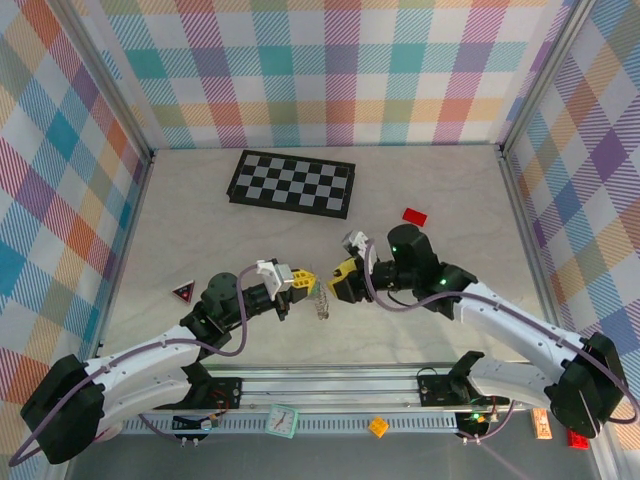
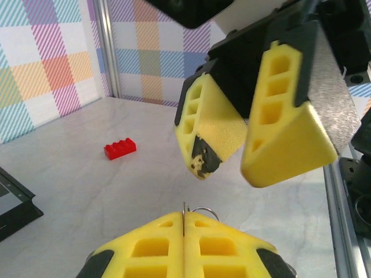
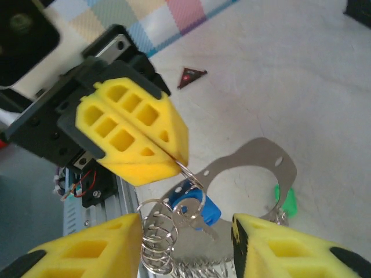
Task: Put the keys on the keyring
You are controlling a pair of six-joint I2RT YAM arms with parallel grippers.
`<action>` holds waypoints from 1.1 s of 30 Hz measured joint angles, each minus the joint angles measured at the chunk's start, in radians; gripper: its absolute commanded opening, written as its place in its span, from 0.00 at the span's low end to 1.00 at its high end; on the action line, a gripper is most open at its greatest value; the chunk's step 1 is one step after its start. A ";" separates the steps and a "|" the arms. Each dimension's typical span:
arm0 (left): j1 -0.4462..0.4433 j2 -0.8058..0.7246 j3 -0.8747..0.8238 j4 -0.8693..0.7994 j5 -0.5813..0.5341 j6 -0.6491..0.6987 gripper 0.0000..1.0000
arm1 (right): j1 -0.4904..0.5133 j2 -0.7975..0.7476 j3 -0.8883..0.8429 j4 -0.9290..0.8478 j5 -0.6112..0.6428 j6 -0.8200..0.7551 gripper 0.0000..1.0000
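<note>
- Plaid walls [image 1: 330,70], pale marbled table [image 1: 200,210]; met tip to tip in the air over its near centre.
- Left gripper [image 1: 298,279]: yellow fingers pressed together, pinched the top of the keyring [image 3: 192,180], a thin springy wire loop.
- Hung straight down from that pinch, long axis upright: blue key [image 3: 200,209] with glossy plastic head and short metal shank, beside coiled steel rings [image 3: 155,238].
- Backed by a flat grey plate [image 3: 255,165] with small holes; green key [image 3: 287,200] at its far edge, hanging or lying could not be told.
- Right gripper [image 1: 345,274]: hollow-celled fingers spread, straddled the bunch, touched nothing visible.
- Judged nearer the blue key, dead ahead between its tips.
</note>
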 measured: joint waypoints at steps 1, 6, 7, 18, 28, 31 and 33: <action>0.000 0.003 0.000 0.000 0.005 -0.002 0.00 | 0.000 0.003 -0.004 0.014 -0.011 -0.021 0.45; 0.000 0.023 0.000 0.004 0.034 -0.017 0.00 | 0.000 0.050 -0.003 0.058 -0.046 -0.087 0.38; 0.000 0.027 0.000 0.006 0.037 -0.018 0.00 | 0.000 0.057 -0.003 0.064 -0.047 -0.092 0.37; 0.000 0.032 0.000 0.024 0.070 -0.025 0.00 | 0.000 0.098 -0.003 0.083 -0.065 -0.172 0.25; -0.001 0.032 0.000 0.024 0.085 -0.025 0.00 | -0.001 0.119 -0.003 0.086 -0.114 -0.207 0.10; 0.000 0.032 0.000 0.023 0.084 -0.025 0.00 | -0.002 0.127 -0.003 0.086 -0.130 -0.219 0.00; 0.000 0.032 0.000 0.023 0.084 -0.025 0.00 | -0.005 0.128 -0.003 0.085 -0.140 -0.230 0.00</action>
